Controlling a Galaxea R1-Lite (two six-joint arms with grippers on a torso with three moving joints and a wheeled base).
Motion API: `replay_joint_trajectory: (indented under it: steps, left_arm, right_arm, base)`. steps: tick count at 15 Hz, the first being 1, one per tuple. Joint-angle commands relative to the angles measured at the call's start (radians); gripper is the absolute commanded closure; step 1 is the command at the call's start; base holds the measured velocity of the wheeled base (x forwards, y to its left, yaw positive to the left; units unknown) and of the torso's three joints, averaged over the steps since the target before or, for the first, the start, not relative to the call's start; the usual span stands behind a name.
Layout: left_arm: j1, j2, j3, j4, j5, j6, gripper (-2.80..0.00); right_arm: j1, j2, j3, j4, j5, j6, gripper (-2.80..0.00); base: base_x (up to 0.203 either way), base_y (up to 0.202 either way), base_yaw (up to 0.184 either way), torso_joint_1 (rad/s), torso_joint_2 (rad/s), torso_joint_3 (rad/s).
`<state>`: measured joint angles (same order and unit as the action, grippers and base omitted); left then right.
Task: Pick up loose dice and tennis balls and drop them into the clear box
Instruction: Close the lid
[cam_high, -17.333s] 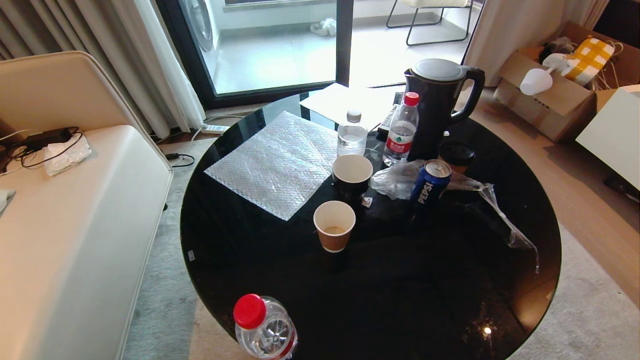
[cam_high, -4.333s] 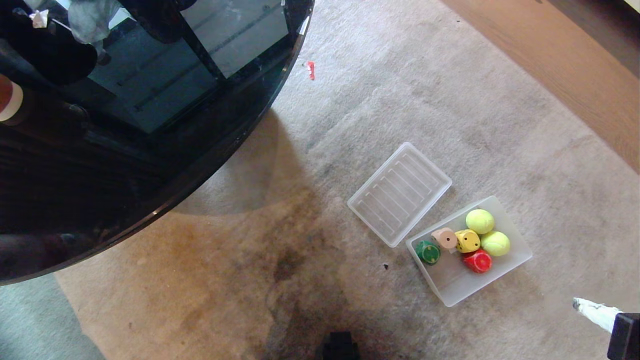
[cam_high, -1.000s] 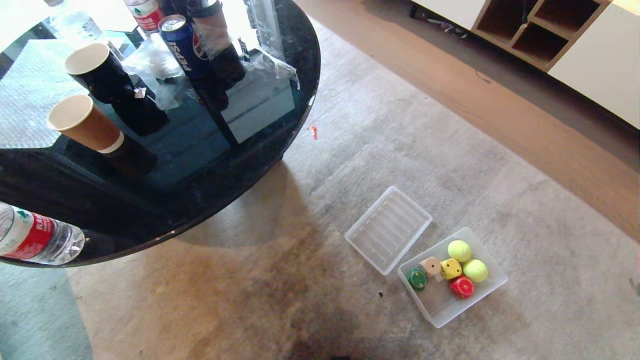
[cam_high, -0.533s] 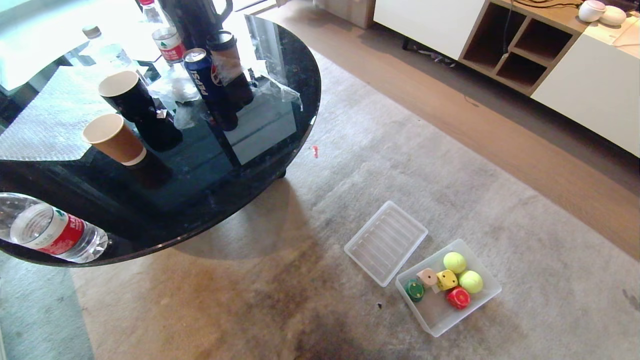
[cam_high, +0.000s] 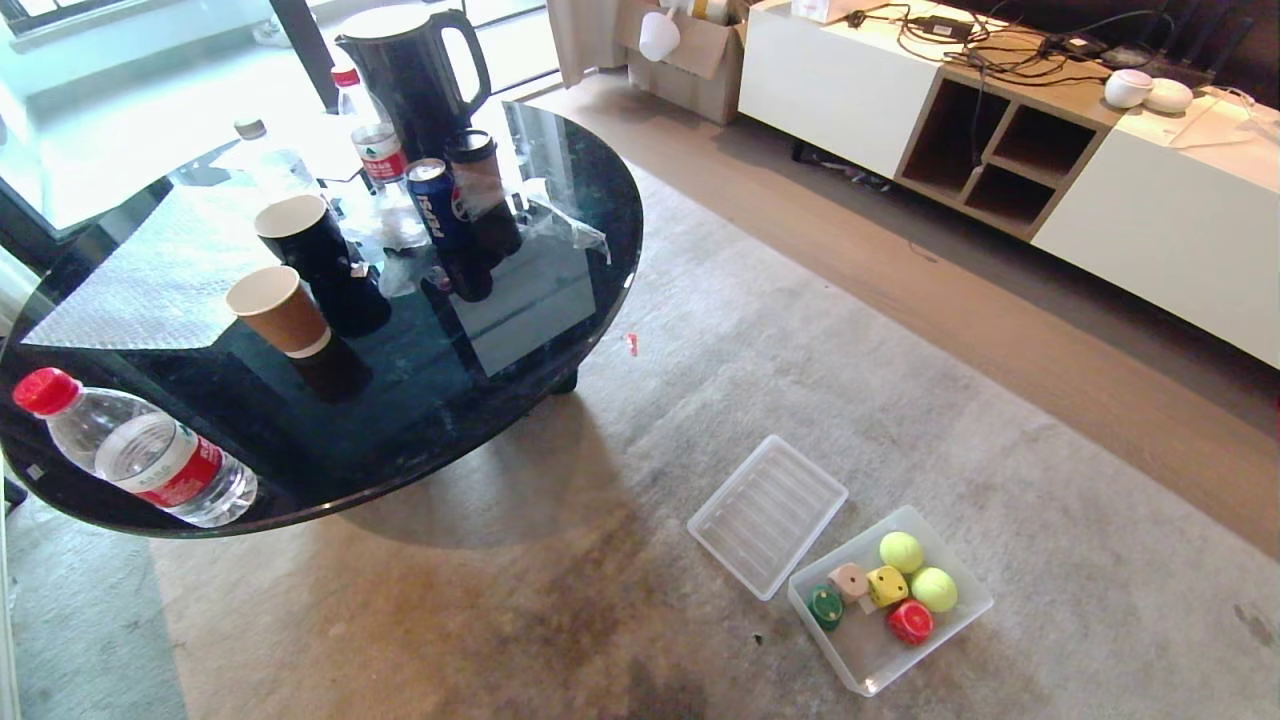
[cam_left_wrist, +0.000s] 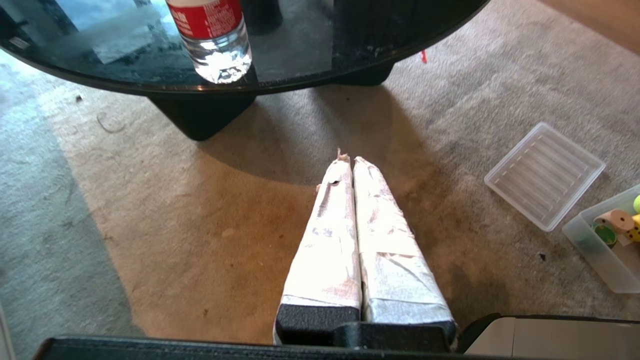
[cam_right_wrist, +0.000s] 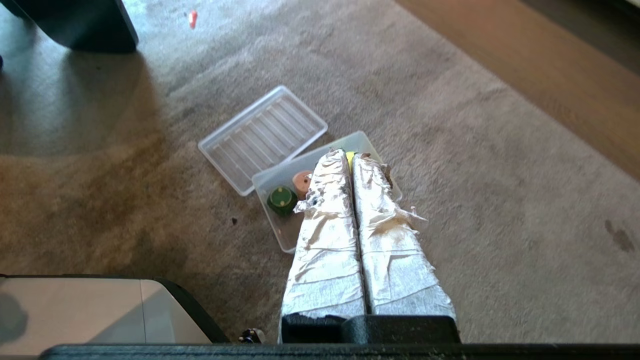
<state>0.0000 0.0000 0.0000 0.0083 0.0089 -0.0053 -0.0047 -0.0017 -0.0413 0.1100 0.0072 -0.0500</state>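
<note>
A: Where are the task's things sitting, taking the clear box (cam_high: 962, 622) as the landmark?

B: All 4 dice are lying inside the clear box: the green die (cam_high: 826, 606) at the end nearest the lid, the tan die (cam_high: 851, 581) touching it, the yellow die (cam_high: 886, 586) in the middle, the red die (cam_high: 911, 621) just beside the yellow one. The 2 tennis balls (cam_high: 901, 551) are resting at the far end of the box, touching each other.

A: And what is lying around the box?

B: The flat ribbed lid (cam_high: 767, 515) is lying on the carpet (cam_high: 760, 380) just beside the box, corner to corner. The round black glass table (cam_high: 520, 380) is standing well apart from it, carrying a water bottle (cam_high: 140, 460), 2 paper cups (cam_high: 285, 312) and a kettle (cam_high: 412, 65).

A: How are the grippers looking?

B: The left gripper (cam_left_wrist: 348, 160) is hanging above bare carpet, away from the box toward the table, its taped fingers pressed together and holding nothing. The right gripper (cam_right_wrist: 349, 155) is hanging over the box, fingers likewise closed tight on nothing, hiding part of its contents in the right wrist view. Neither is touching anything.
</note>
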Motion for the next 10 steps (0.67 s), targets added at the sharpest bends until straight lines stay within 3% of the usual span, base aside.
replay_joint_trajectory:
  steps: [1, 10]
  left_arm:
    - [0.0, 0.0, 0.0, -0.001, 0.0, -0.001, 0.0]
    - [0.0, 0.0, 0.0, -0.001, 0.0, -0.001, 0.0]
  right_arm:
    - [0.0, 0.0, 0.0, 0.0, 0.0, -0.001, 0.0]
    - [0.0, 0.0, 0.0, 0.0, 0.0, -0.001, 0.0]
  base:
    - [0.0, 0.0, 0.0, 0.002, 0.0, 0.203]
    - [0.0, 0.0, 0.0, 0.004, 0.0, 0.201]
